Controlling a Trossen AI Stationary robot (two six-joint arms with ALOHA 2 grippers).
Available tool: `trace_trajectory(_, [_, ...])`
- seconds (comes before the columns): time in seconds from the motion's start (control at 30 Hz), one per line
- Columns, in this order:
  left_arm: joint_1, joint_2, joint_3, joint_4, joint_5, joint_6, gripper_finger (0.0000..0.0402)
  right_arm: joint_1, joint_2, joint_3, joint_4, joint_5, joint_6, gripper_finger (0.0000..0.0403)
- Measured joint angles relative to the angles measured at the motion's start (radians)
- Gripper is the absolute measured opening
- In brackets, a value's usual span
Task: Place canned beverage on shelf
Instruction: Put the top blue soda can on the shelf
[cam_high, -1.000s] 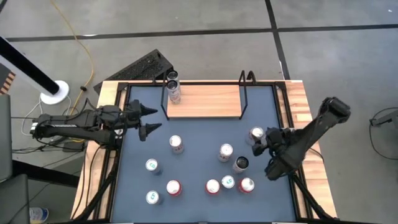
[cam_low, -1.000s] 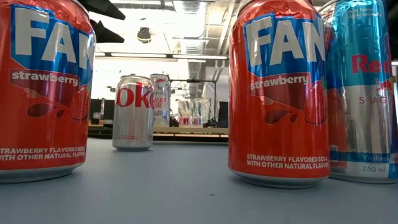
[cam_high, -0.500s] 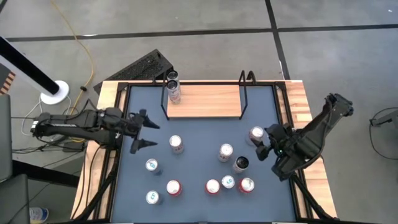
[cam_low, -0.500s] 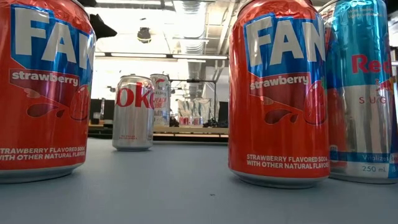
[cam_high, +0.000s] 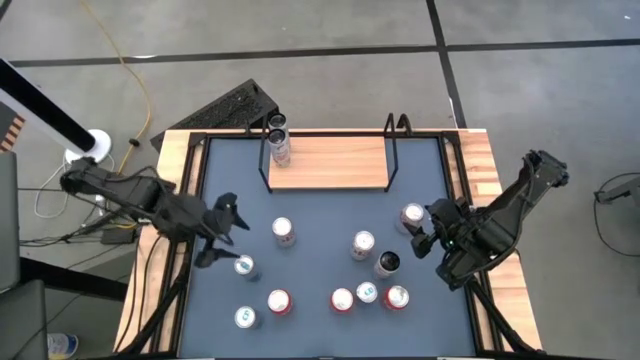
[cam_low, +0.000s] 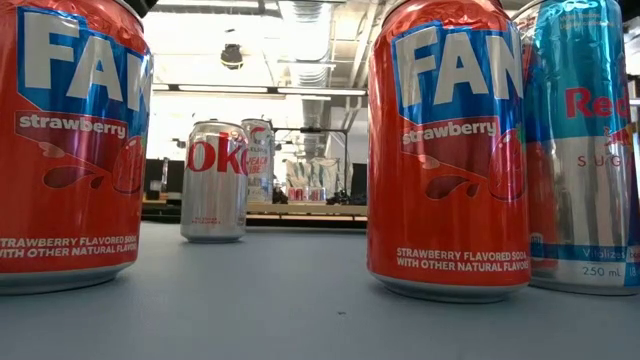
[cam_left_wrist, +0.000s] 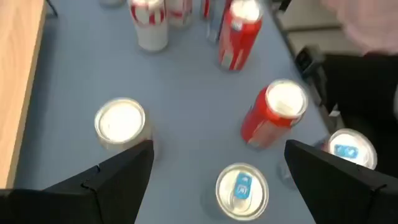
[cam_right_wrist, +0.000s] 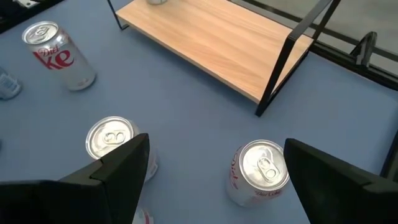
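The shelf (cam_high: 335, 163), a light-wood board with black rod uprights, stands at the table's far side, with cans (cam_high: 279, 145) on its left end. Several loose cans stand on the blue mat. My left gripper (cam_high: 228, 240) hovers open and tipped down over the left group: a silver-topped can (cam_left_wrist: 120, 121), a blue-topped can (cam_left_wrist: 241, 186) and a red can (cam_left_wrist: 273, 115). My right gripper (cam_high: 420, 238) hovers open at the right, above two Diet Coke cans (cam_right_wrist: 261, 171) (cam_right_wrist: 115, 142). The shelf (cam_right_wrist: 217, 43) lies beyond them.
The low view shows two red Fanta cans (cam_low: 70, 140) (cam_low: 450, 150) and a Red Bull can (cam_low: 585, 150) close to the near edge, with a Diet Coke can (cam_low: 215, 180) farther back. A black-topped can (cam_high: 388, 263) stands beside my right gripper. A wooden rim (cam_high: 170, 160) frames the mat.
My left gripper has swung from beside the shelf's left end toward the near edge and tipped downward, staying open; it now hangs over the left group of cans. My right gripper rose a little early on, then stayed still. No can has moved.
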Motion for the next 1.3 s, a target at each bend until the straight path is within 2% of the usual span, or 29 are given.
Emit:
trace_trajectory(0.2, [-0.125,0.082,-0.017,-0.014,-0.031,-0.084,0.0352,0.0,0.0,0.0,0.003,-0.004,0.0,0.0352])
trace_trajectory(0.33, [-0.196,0.088,-0.037,-0.014,-0.167,-0.104,0.0352,0.0,0.0,0.0,0.003,-0.006,0.0,0.0352])
trace_trajectory(0.43, [-0.225,0.088,-0.049,-0.009,-0.201,-0.115,0.0352,0.0,0.0,0.0,0.003,-0.006,0.0,0.0352])
trace_trajectory(0.63, [-0.239,0.146,-0.054,-0.013,-0.199,-0.123,0.0352,0.0,0.002,0.0,0.005,-0.006,0.001,0.0352])
trace_trajectory(0.77, [-0.244,0.187,-0.054,-0.014,-0.163,-0.121,0.0352,0.0,0.017,0.0,0.005,-0.006,0.0,0.0352])
trace_trajectory(1.07, [-0.244,0.192,-0.059,-0.009,-0.155,-0.121,0.0352,0.0,0.049,0.0,0.01,-0.008,0.0,0.0352])
trace_trajectory(1.3, [-0.243,0.189,-0.138,0.066,-0.127,-0.134,0.0352,0.0,0.049,0.0,0.019,-0.008,0.0,0.0352])
